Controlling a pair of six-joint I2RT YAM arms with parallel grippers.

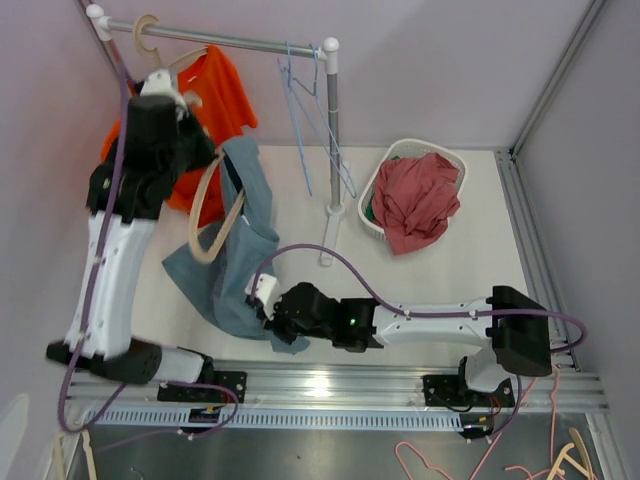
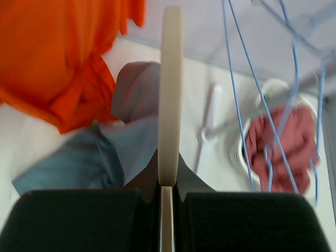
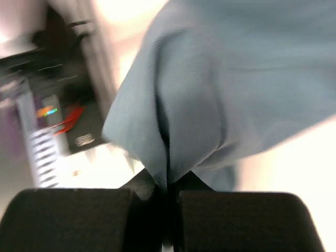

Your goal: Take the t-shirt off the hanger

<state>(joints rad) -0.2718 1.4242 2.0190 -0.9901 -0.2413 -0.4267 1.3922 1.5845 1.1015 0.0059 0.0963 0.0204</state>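
Note:
A blue-grey t-shirt (image 1: 245,255) droops from a cream wooden hanger (image 1: 208,222) down onto the table, still looped over one of the hanger's arms. My left gripper (image 1: 203,155) is raised over the table's left side and shut on the hanger. In the left wrist view the hanger (image 2: 170,100) runs edge-on out of the closed left gripper (image 2: 168,185), with the t-shirt (image 2: 94,160) below. My right gripper (image 1: 272,316) is low near the front and shut on the shirt's lower edge. The right wrist view shows the cloth (image 3: 236,79) pinched in that gripper (image 3: 168,181).
An orange shirt (image 1: 215,88) hangs on another hanger from the clothes rail (image 1: 235,41) at the back left. Blue wire hangers (image 1: 303,95) dangle near the rail's right post (image 1: 332,130). A white basket (image 1: 390,160) holding red cloth (image 1: 418,198) sits to the right.

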